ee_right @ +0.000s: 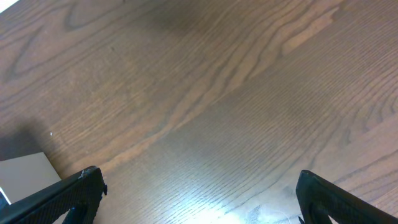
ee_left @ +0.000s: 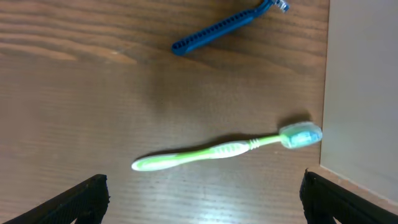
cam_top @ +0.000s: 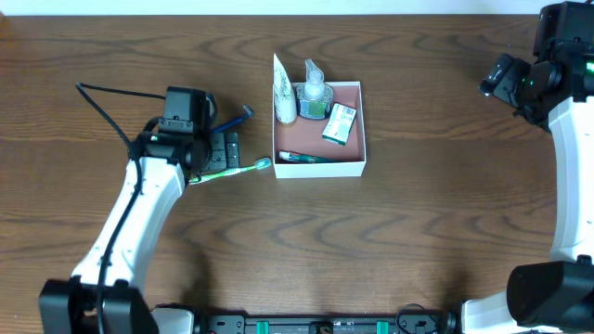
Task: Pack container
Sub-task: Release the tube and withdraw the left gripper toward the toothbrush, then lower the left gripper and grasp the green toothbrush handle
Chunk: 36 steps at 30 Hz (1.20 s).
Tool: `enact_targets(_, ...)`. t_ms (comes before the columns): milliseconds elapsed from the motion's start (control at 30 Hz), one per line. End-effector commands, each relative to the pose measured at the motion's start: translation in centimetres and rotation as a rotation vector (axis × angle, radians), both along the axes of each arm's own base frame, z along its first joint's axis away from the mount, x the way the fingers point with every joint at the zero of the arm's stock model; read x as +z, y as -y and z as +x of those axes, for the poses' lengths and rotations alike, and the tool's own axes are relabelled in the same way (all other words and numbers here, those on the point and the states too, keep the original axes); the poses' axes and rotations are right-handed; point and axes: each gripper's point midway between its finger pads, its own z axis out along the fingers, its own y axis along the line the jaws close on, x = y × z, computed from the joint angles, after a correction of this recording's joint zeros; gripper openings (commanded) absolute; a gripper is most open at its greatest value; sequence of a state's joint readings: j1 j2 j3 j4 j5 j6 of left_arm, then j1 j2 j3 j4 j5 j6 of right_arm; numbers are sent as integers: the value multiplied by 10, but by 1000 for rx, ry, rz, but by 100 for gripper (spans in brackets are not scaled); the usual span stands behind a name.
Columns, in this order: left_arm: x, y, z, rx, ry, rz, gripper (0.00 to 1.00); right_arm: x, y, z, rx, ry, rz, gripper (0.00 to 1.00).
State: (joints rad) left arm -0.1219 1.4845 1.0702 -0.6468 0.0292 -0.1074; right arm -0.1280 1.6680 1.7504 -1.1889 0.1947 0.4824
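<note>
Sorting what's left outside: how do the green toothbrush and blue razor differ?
The toothbrush is light green, the razor dark blue. The toothbrush lies nearly level in the left wrist view; the razor slants. The toothbrush lies nearer the left gripper than the razor. Both rest on the table, outside the container.

Left arm [cam_top: 139, 209]: base at the near-left edge. The white link slants away and to the right, ending in a black wrist left of centre that points right.

Left gripper [cam_top: 221, 148]: jaws spread wide. In the wrist view the two dark fingertips [ee_left: 87, 196] sit at opposite near corners.

Right arm [cam_top: 568, 176]: base at the near-right edge. The white link runs straight along the right side to the far-right corner, with the wrist turned left.

Right gripper [cam_top: 495, 82]: also spread wide, its fingertips [ee_right: 78, 190] far apart at the near corners of its wrist view.
</note>
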Motion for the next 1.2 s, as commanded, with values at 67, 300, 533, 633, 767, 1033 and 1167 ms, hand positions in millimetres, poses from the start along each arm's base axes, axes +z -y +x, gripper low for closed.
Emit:
enact_targets(67, -16, 8, 5, -195, -16, 45, 98, 0, 2, 0, -14, 2, 1, 99)
enact_targets(300, -49, 7, -2, -434, -116, 138, 98, 0, 2, 0, -14, 2, 1, 99)
enact_targets(533, -77, 5, -16, -719, -217, 213, 98, 0, 2, 0, -15, 2, 1, 99)
enact_targets(633, -78, 5, -14, -795, -209, 237, 99, 0, 2, 0, -14, 2, 1, 99)
enact_targets(767, -77, 6, -6, -903, -171, 282, 98, 0, 2, 0, -14, 2, 1, 99)
enact_targets(1033, -82, 12, 4, -915, -131, 271, 98, 0, 2, 0, -14, 2, 1, 99)
enact_targets(1167, -88, 14, 4, -928, -135, 257, 95, 0, 2, 0, -14, 2, 1, 99)
